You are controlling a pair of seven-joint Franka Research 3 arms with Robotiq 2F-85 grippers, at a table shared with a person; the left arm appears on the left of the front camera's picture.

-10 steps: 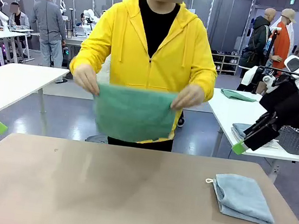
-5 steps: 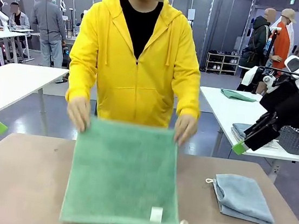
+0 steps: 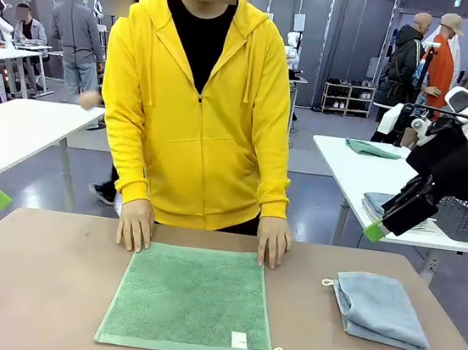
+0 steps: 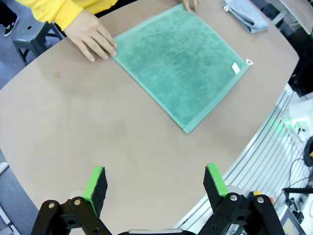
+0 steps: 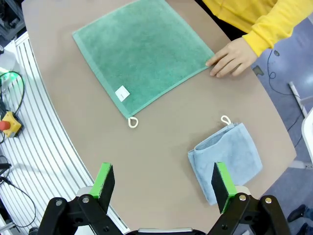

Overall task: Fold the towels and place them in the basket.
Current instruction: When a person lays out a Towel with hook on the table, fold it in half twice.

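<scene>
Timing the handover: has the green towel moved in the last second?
Yes. The green towel came down from mid-air onto the table, flat, left of the unmoved blue towel.

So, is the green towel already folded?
No, the green towel lies spread flat, in a single layer, on the table.

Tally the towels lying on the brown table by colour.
Green towel, spread flat: 1
Blue-grey towel, folded: 1
Total: 2
</scene>
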